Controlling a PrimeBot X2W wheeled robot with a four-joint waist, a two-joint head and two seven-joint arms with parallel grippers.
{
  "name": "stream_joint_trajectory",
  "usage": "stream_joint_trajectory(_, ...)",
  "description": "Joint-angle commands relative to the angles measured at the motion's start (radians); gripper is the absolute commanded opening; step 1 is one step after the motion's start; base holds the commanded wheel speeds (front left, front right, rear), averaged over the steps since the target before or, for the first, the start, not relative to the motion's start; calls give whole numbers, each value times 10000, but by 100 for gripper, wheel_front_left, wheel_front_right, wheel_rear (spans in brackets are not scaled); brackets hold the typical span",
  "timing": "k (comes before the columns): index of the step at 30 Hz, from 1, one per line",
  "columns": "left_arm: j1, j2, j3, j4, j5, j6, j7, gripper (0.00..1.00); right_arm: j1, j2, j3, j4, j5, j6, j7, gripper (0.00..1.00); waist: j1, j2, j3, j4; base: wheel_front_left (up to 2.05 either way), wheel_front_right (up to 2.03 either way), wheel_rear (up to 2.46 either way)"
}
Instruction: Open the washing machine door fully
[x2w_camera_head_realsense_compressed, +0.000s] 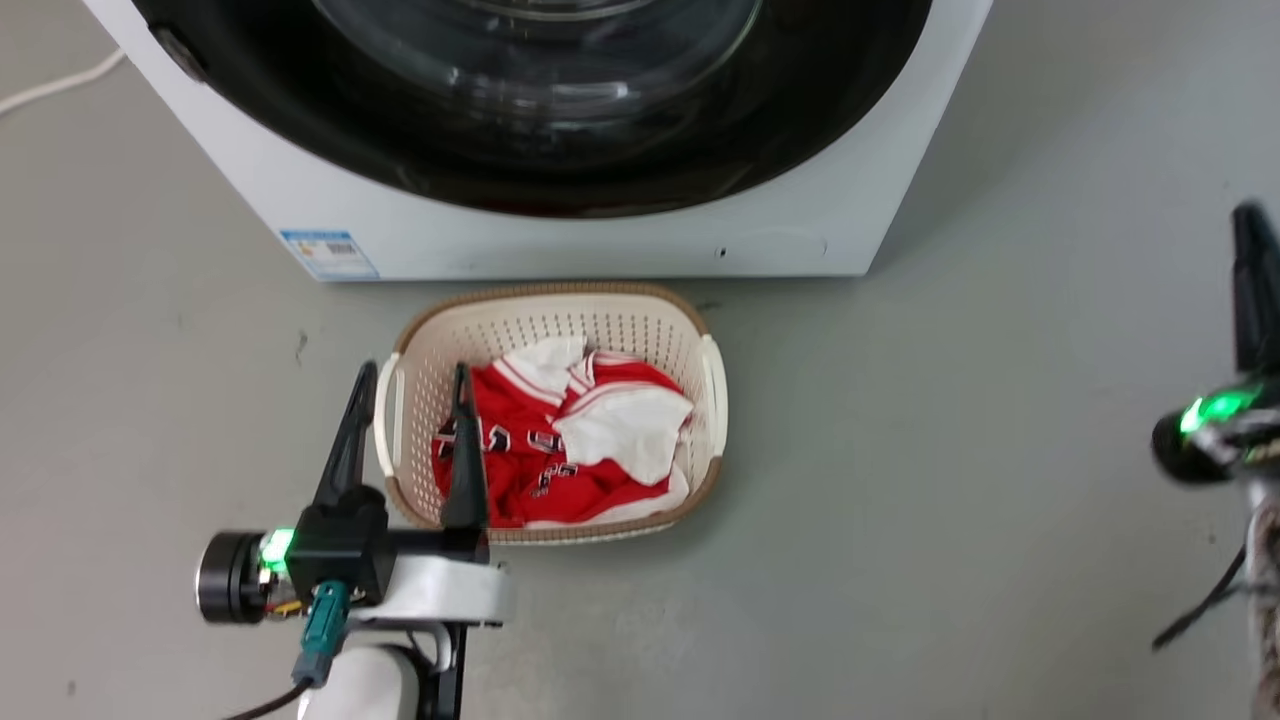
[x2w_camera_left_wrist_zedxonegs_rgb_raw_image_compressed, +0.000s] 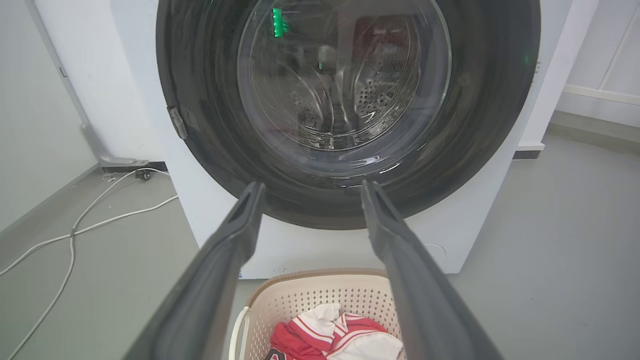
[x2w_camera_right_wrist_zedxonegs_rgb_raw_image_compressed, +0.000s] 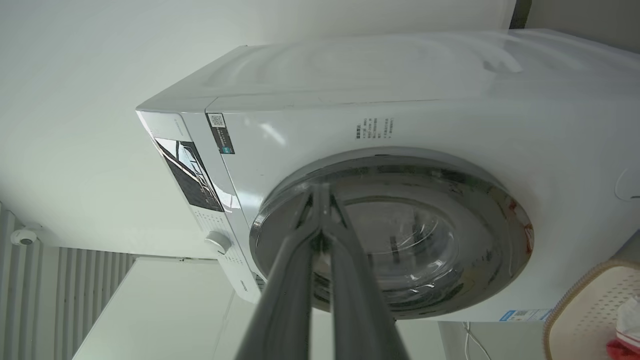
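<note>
The white washing machine (x2w_camera_head_realsense_compressed: 600, 235) stands at the top of the head view. Its round glossy black washing machine door (x2w_camera_head_realsense_compressed: 540, 110) with the clear glass bowl lies flat against the front. My left gripper (x2w_camera_head_realsense_compressed: 414, 372) is open and empty at the lower left, over the near left edge of a basket, well short of the door. In the left wrist view the left gripper (x2w_camera_left_wrist_zedxonegs_rgb_raw_image_compressed: 311, 186) points at the lower part of the door (x2w_camera_left_wrist_zedxonegs_rgb_raw_image_compressed: 345, 100). My right gripper (x2w_camera_head_realsense_compressed: 1250, 230) sits at the far right, away from the machine. The right gripper (x2w_camera_right_wrist_zedxonegs_rgb_raw_image_compressed: 320, 190) is shut on nothing, aimed at the door (x2w_camera_right_wrist_zedxonegs_rgb_raw_image_compressed: 425, 235).
A cream perforated laundry basket (x2w_camera_head_realsense_compressed: 705, 400) with red and white clothes (x2w_camera_head_realsense_compressed: 560, 440) sits on the grey floor right before the machine. White cables (x2w_camera_left_wrist_zedxonegs_rgb_raw_image_compressed: 75, 230) run over the floor to the machine's left. A wall stands behind.
</note>
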Motion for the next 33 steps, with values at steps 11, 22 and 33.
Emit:
stream_joint_trajectory(11, -1381, 9, -199, -411, -7, -52, -28, 100, -4435, -1122, 610, 2710, -676, -3, 386, 0, -2, 0, 2014, 727, 0, 0, 0)
stream_joint_trajectory(22, -1805, 9, -465, -565, -251, 133, -28, 100, -7121, -1292, 1768, 4476, -1789, -3, 547, 0, -2, 0, 2907, 1155, 0, 0, 0)
stream_joint_trajectory(33, -1893, 9, -610, -540, -349, 262, -28, 100, -8357, -1151, 2644, 5184, -2509, -2, 973, 0, -2, 0, 3150, 1316, 0, 0, 0)
